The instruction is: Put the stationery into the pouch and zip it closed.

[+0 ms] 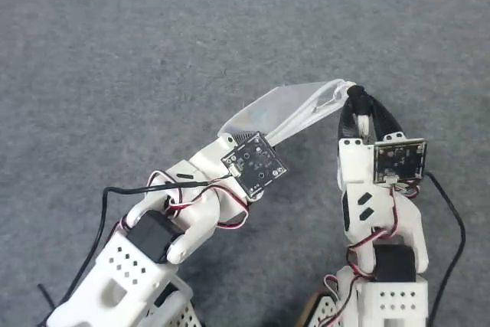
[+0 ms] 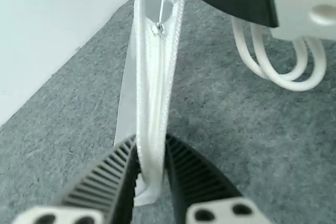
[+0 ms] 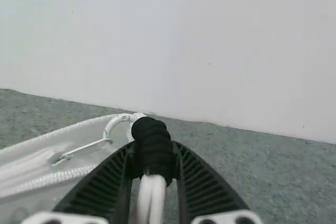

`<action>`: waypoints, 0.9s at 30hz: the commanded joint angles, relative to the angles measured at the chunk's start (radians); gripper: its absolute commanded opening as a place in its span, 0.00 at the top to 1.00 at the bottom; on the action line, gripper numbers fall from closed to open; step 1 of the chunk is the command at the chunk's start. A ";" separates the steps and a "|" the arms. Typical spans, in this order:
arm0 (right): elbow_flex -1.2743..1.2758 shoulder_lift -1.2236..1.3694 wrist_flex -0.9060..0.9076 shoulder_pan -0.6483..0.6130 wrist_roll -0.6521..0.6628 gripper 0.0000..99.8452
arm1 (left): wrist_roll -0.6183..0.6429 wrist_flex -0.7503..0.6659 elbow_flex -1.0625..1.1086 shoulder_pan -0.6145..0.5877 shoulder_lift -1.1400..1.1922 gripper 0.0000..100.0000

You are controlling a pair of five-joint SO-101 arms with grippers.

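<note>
The left hand (image 2: 151,166) pinches one end of the pouch (image 1: 287,112) and the right hand (image 3: 152,156) is closed on the black loop (image 3: 151,139) at its other end, stretching it above the middle of the surface (image 1: 115,74), where a harder pull could slip the thin edge free.

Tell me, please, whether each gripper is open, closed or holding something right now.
Left gripper: closed on one end of the pouch.
Right gripper: closed on the black-wrapped cord loop at the pouch's other end.
</note>
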 commanded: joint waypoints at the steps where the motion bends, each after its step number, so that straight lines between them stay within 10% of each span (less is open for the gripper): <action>1: -0.072 0.022 -0.044 0.053 -0.015 1.00 | 0.020 0.011 0.021 -0.021 0.002 0.99; 27: -0.028 0.024 -0.125 0.211 -0.107 1.00 | 0.020 0.011 0.013 -0.087 0.000 0.99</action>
